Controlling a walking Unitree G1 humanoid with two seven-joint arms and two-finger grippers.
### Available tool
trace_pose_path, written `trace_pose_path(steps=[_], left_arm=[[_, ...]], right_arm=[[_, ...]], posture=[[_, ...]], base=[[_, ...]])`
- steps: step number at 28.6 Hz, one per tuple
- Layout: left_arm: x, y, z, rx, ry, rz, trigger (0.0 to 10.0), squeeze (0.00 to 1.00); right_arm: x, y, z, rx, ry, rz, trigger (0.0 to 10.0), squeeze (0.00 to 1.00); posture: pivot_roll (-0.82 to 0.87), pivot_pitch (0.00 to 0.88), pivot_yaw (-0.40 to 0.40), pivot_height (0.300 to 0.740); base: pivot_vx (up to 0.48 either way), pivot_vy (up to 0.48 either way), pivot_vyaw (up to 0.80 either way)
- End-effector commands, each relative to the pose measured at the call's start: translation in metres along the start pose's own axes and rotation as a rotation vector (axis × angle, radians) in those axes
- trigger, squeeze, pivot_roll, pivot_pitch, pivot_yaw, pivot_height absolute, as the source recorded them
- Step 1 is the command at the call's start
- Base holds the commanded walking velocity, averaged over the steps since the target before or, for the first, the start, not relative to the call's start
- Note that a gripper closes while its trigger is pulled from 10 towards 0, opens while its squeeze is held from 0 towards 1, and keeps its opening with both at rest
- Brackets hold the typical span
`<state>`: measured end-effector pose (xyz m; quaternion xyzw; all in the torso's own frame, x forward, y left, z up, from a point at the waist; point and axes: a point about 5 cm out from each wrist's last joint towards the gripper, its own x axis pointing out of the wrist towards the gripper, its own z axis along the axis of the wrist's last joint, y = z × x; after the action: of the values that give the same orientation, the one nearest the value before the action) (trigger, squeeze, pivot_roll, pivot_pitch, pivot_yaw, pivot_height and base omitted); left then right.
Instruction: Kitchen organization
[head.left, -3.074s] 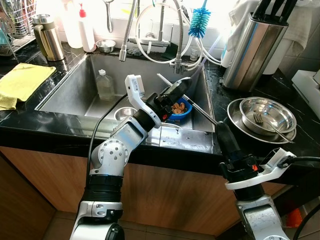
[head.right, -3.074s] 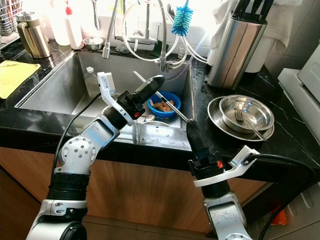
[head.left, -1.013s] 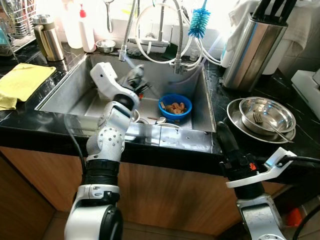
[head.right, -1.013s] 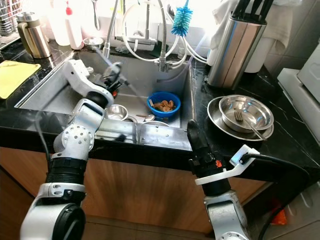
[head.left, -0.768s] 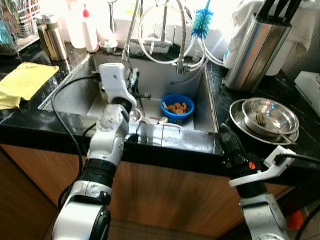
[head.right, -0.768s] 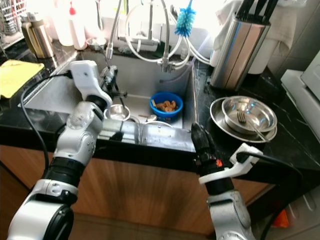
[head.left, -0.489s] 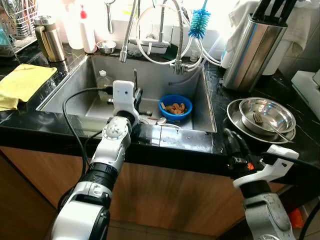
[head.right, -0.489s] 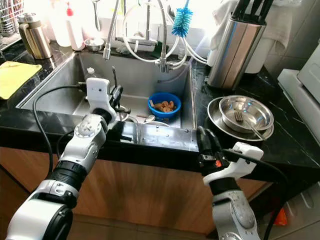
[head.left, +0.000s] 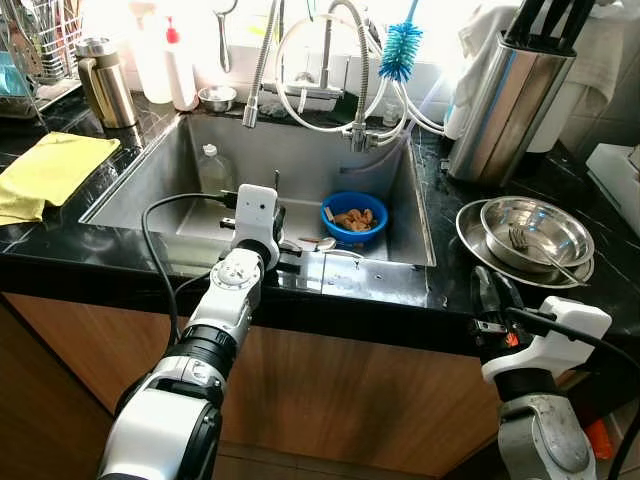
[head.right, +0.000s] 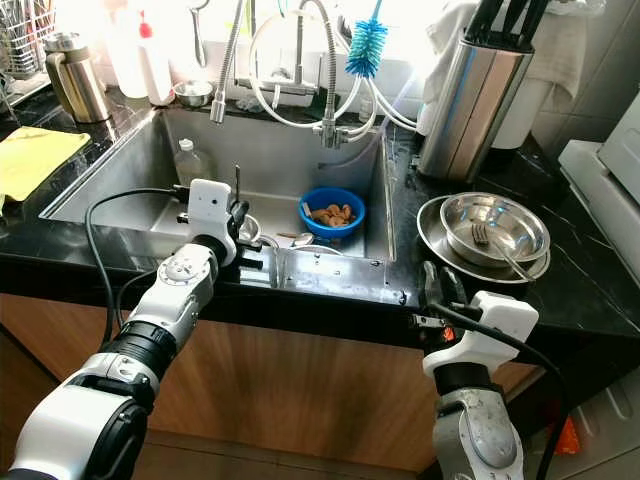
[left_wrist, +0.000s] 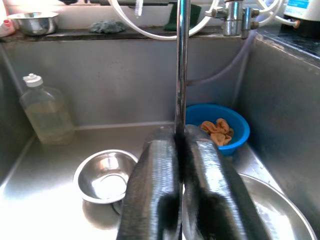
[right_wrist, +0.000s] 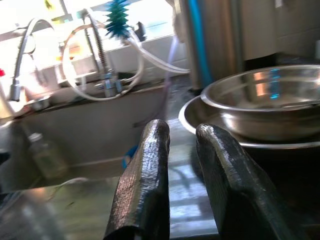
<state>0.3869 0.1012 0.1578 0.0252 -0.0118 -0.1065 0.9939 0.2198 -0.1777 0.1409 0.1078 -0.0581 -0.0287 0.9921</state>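
— What do we see of the left tool (left_wrist: 178, 150)?
— Over the sink (head.left: 160, 165), clamped on a thin metal rod (left_wrist: 182, 65) standing upright; its lower end is hidden between the fingers.
— And the right tool (right_wrist: 184, 150)?
— Fingers slightly parted, gripping nothing, at the worktop (head.right: 580, 280) edge near the steel bowls (head.right: 495, 228).

Glossy black marble table (head.left: 70, 245) surrounds recessed stainless steel sink basin (head.left: 150, 185). Brown wooden cabinet front (head.left: 330, 400) below. Bright daylight from back wall behind chrome tap and looping hoses (head.left: 320, 50), glare washing out wall. White appliance corner (head.left: 615, 165) at far right.
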Motion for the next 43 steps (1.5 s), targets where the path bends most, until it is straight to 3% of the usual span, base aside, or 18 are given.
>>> trace_pose_path(steps=[1,6,13,14,15,19,20,22,23,27,29,30,31,34,35,37,39,43], left_arm=[[0.002,-0.004,0.000,-0.004,0.005,-0.017,10.0,1.00],[0.002,-0.004,-0.002,-0.007,0.012,-0.018,10.0,1.00],[0.002,-0.003,-0.002,-0.005,0.011,-0.015,10.0,1.00],[0.001,-0.002,-0.002,0.008,-0.001,-0.016,10.0,0.54],[0.000,-0.002,-0.002,0.014,-0.008,-0.018,10.0,0.00],[-0.005,0.008,0.007,0.041,-0.120,-0.022,10.0,0.00],[-0.007,0.018,0.022,0.008,-0.213,0.007,10.0,0.00],[-0.009,0.027,0.033,-0.003,-0.278,0.030,10.0,0.00],[-0.012,0.034,0.047,0.024,-0.342,0.042,10.0,0.00],[-0.024,0.052,0.062,0.110,-0.415,0.070,10.0,0.00],[-0.040,0.069,0.062,0.169,-0.427,0.099,10.0,0.00],[-0.040,0.069,0.062,0.169,-0.427,0.099,10.0,0.00],[-0.052,0.077,0.059,0.209,-0.420,0.110,10.0,0.00],[-0.071,0.084,0.049,0.244,-0.389,0.135,10.0,0.00],[-0.082,0.084,0.040,0.249,-0.364,0.143,10.0,0.00],[-0.086,0.083,0.035,0.254,-0.349,0.144,10.0,0.00],[-0.101,0.077,0.020,0.271,-0.314,0.159,10.0,0.00],[-0.111,0.073,0.011,0.259,-0.287,0.183,10.0,0.00]], right_arm=[[-0.001,-0.005,0.007,-0.027,-0.041,-0.049,10.0,0.00],[-0.001,-0.010,0.009,-0.040,-0.049,-0.091,10.0,0.00],[-0.001,-0.015,0.014,-0.131,-0.078,-0.158,10.0,0.00],[-0.002,-0.015,0.015,-0.172,-0.082,-0.165,10.0,0.00],[-0.002,-0.014,0.015,-0.188,-0.084,-0.166,10.0,0.00],[-0.005,-0.014,0.016,-0.191,-0.096,-0.180,10.0,0.00],[-0.005,-0.014,0.016,-0.196,-0.096,-0.180,10.0,0.00],[-0.005,-0.014,0.014,-0.207,-0.092,-0.178,10.0,0.00],[-0.005,-0.013,0.013,-0.214,-0.091,-0.178,10.0,0.00],[-0.004,-0.009,0.014,-0.230,-0.099,-0.173,10.0,0.00],[-0.005,-0.010,0.014,-0.242,-0.103,-0.178,10.0,0.00],[-0.005,-0.010,0.014,-0.242,-0.103,-0.178,10.0,0.00],[-0.006,-0.012,0.014,-0.245,-0.105,-0.189,10.0,0.00],[-0.007,-0.014,0.015,-0.250,-0.107,-0.202,10.0,0.00],[-0.007,-0.015,0.014,-0.251,-0.107,-0.205,10.0,0.00],[-0.007,-0.015,0.014,-0.252,-0.108,-0.206,10.0,0.00],[-0.005,-0.015,0.015,-0.256,-0.117,-0.213,10.0,0.00],[-0.005,-0.018,0.016,-0.262,-0.122,-0.224,10.0,0.00]], posture=[[0.06,0.027,-0.048,0.740],[0.06,0.033,-0.048,0.740],[0.06,0.042,-0.049,0.740],[0.06,0.043,-0.049,0.740],[0.06,0.044,-0.049,0.740],[0.06,0.049,-0.052,0.740],[0.06,0.049,-0.053,0.740],[0.06,0.050,-0.054,0.740],[0.07,0.048,-0.056,0.740],[0.07,0.046,-0.050,0.740],[0.07,0.046,-0.045,0.740],[0.07,0.046,-0.045,0.740],[0.07,0.046,-0.042,0.740],[0.08,0.045,-0.042,0.740],[0.09,0.043,-0.041,0.740],[0.09,0.042,-0.040,0.740],[0.08,0.037,-0.035,0.740],[0.09,0.029,-0.033,0.740]], base=[[0.000,0.000,0.00],[0.000,0.000,0.00],[0.000,0.000,0.00],[0.000,0.000,0.00],[0.000,0.000,0.00],[0.000,0.000,0.00],[0.000,0.000,0.00],[0.000,0.000,0.00],[0.000,0.000,0.00],[0.000,0.000,0.00],[0.000,0.000,0.00],[0.000,0.000,0.00],[0.000,0.000,0.00],[0.000,0.000,0.00],[0.000,0.000,0.00],[0.000,0.000,0.00],[0.000,0.000,0.00],[0.000,0.000,0.00]])
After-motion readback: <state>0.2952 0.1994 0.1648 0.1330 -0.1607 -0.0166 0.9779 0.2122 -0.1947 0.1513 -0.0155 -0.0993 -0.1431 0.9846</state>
